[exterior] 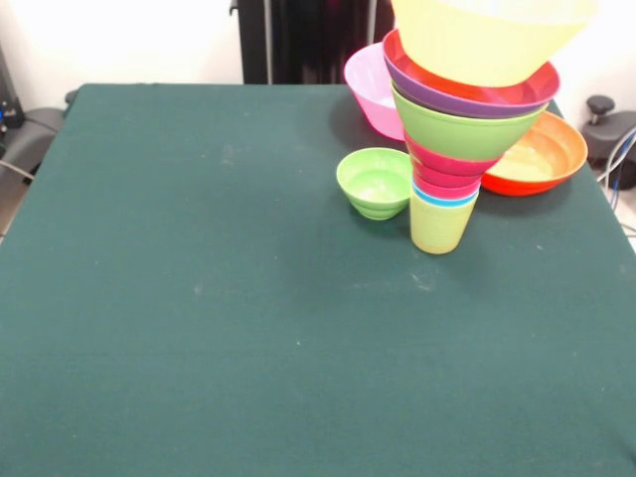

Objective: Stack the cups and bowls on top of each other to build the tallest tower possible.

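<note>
Tower [457, 149] of shiny plastic cups and bowls is standing at the back right of the dark green table [248, 328], and it is getting tall. A yellow-green cup [440, 225] is sitting at the bottom, with blue, red, lime green and purple pieces nesting above, and a big yellow bowl [487, 40] above them. Three bowls are waiting: a small green bowl [375, 182] beside the cup, a pink bowl [370, 87] behind, and an orange bowl [534, 156] to the side. The yellow bowl is running off the picture. No gripper is showing, so I cannot tell if it is holding anything.
</note>
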Robot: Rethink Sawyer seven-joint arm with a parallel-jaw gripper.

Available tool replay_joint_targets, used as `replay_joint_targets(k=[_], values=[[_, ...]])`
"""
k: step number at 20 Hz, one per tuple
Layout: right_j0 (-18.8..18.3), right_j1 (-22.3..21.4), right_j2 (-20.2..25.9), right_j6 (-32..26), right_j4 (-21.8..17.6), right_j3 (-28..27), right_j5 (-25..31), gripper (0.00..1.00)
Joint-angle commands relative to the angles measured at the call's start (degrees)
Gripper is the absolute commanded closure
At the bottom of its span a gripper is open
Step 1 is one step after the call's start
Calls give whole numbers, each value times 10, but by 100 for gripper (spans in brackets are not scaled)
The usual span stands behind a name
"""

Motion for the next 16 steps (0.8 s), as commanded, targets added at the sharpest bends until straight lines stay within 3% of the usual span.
replay_joint_targets(k=[1,16], values=[[21,41,-22,89,-32,7,-37,100],[18,48,-27,90,-44,7,-47,100]])
